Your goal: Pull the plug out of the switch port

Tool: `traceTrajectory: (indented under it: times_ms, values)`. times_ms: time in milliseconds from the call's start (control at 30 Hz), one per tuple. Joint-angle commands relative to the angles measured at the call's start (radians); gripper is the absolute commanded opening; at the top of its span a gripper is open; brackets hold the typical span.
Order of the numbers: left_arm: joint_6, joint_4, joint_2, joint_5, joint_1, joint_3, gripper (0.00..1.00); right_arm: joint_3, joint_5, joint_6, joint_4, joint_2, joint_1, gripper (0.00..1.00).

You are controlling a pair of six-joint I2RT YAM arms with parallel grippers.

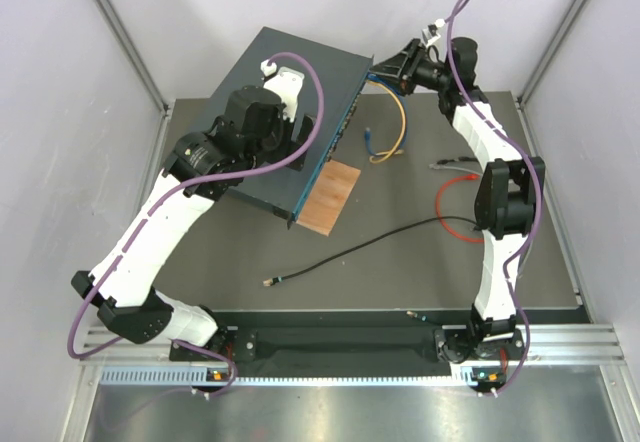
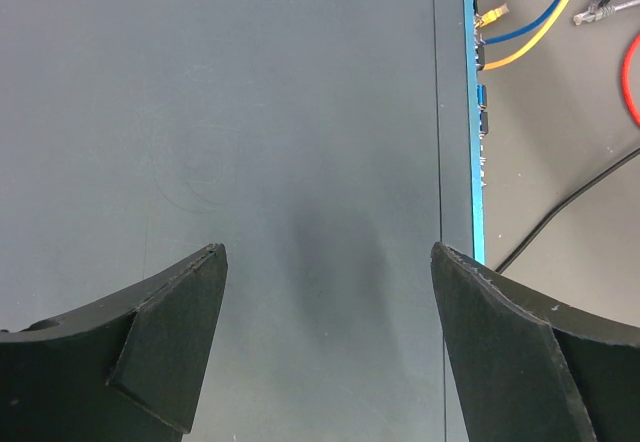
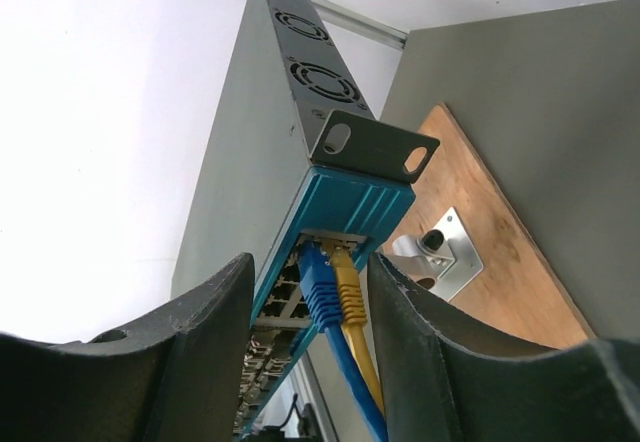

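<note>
The switch (image 1: 290,82) is a flat dark blue-grey box at the back of the table, its port face turned right. A blue plug (image 3: 320,284) and a yellow plug (image 3: 348,287) sit side by side in ports at the end of the port face. My right gripper (image 3: 310,259) is open, its fingers straddling both plugs with gaps on each side; in the top view it (image 1: 385,65) is at the switch's far right corner. My left gripper (image 2: 328,262) is open and empty, over the switch's flat top (image 2: 250,112).
A small brown board (image 1: 330,194) with a metal bracket (image 3: 440,252) lies against the switch's near right corner. Yellow (image 1: 397,127) and blue (image 1: 372,140) cables trail right of the ports. A black cable (image 1: 370,247), a red cable (image 1: 455,207) and a grey-ended lead (image 1: 450,165) lie on the mat.
</note>
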Motion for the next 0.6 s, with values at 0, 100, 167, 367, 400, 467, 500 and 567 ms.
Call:
traceTrajectory:
  times_ms: [0,100,167,367,400,467,500,567]
  values:
    - [-0.001,0.007,-0.013,-0.007,0.004,0.019,0.88,-0.004,-0.004,0.032,0.081,-0.009,0.002,0.49]
    - [-0.001,0.006,-0.013,-0.005,0.004,0.018,0.88,0.007,-0.004,0.019,0.060,0.002,0.002,0.43]
    - [-0.001,0.004,-0.011,-0.002,0.004,0.018,0.88,0.010,-0.009,0.017,0.060,0.005,0.002,0.41]
    - [-0.003,0.004,-0.018,-0.005,0.003,0.012,0.87,-0.012,-0.013,0.003,0.066,-0.004,0.005,0.39]
    - [-0.003,0.006,-0.016,-0.005,0.004,0.012,0.88,-0.012,-0.019,0.000,0.066,-0.001,0.006,0.40]
    - [-0.003,0.004,-0.016,-0.005,0.004,0.010,0.88,-0.010,-0.021,-0.004,0.063,0.000,0.009,0.40]
    - [-0.003,0.004,-0.015,-0.004,0.004,0.010,0.88,-0.010,-0.022,-0.012,0.054,0.003,0.009,0.40]
    - [-0.003,0.003,-0.016,-0.004,0.004,0.012,0.88,-0.012,-0.026,-0.023,0.042,0.003,0.012,0.40]
